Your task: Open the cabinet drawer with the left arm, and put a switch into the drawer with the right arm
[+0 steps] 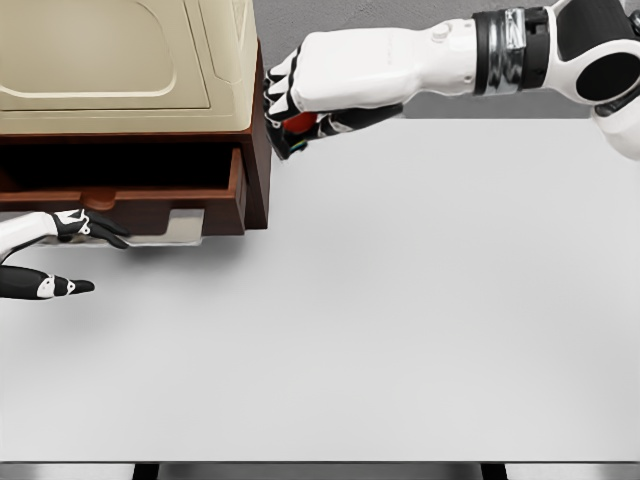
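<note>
A brown wooden cabinet [255, 170] with a beige top stands at the upper left of the white table [400, 320]. Its drawer [150, 205] is pulled out, with a dark gap above the drawer front. My left hand [70, 255] comes in at the left edge just below the drawer front, fingers spread and holding nothing. My right hand [290, 110] hangs beside the cabinet's right corner, above the table, with its fingers curled around a small red and dark switch [300, 124]. Most of the switch is hidden by the fingers.
The cabinet's beige top [110, 60] fills the upper left corner. The table's front edge [320, 462] runs along the bottom of the view.
</note>
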You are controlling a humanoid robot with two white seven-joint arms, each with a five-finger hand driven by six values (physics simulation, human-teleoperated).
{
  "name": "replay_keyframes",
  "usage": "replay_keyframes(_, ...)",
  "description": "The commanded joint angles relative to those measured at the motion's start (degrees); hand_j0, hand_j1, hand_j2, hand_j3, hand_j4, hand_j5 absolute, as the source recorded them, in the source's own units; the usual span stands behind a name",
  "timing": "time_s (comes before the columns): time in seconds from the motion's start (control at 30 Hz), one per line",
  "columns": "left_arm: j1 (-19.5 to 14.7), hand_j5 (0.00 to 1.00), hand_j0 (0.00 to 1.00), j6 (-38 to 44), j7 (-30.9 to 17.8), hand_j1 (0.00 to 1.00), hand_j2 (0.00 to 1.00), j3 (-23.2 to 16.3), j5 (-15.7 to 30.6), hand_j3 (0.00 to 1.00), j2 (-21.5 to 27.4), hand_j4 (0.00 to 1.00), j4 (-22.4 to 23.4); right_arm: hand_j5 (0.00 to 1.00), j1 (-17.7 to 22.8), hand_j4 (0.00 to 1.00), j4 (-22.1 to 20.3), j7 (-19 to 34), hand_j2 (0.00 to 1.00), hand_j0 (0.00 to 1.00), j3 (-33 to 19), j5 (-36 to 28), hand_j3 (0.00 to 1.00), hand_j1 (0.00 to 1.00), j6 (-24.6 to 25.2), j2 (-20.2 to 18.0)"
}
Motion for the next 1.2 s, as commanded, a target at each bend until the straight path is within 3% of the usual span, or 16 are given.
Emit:
replay_keyframes(0.0, 0.0, 0.72, 0.72, -0.6, -0.8, 0.72, 0.72, -0.8, -2.7, 0.72, -0.1, 0.72, -0.3, 0.4, 0.0, 0.4, 0.0, -0.1, 0.4, 0.4, 0.0, -0.3, 0.4, 0.4, 0.2, 0.5)
replay_keyframes(0.37, 1.1, 0.71, 0.71, -0.6, -0.8, 0.71, 0.71, -0.3, -2.7, 0.71, -0.1, 0.71, -0.4, 0.4, -1.3, 0.4, 1.3, 0.9, 0.4, 0.4, 0.9, -0.2, 0.4, 0.4, 0.2, 5.2)
replay_keyframes(0.8, 1.3, 0.68, 0.68, -0.6, -0.8, 0.68, 0.68, 0.9, -2.3, 0.68, 1.3, 0.68, -0.4, 0.4, -1.7, 0.4, 2.0, 1.2, 0.4, 0.4, 0.9, -0.3, 0.4, 0.4, 0.2, 6.3)
replay_keyframes(1.17, 1.2, 0.67, 0.67, -0.6, -0.7, 0.67, 0.67, 3.0, -1.5, 0.67, 3.0, 0.67, -0.4, 0.4, -2.1, 0.4, 5.9, 1.2, 0.4, 0.4, 0.9, -0.1, 0.4, 0.4, 0.2, 11.1)
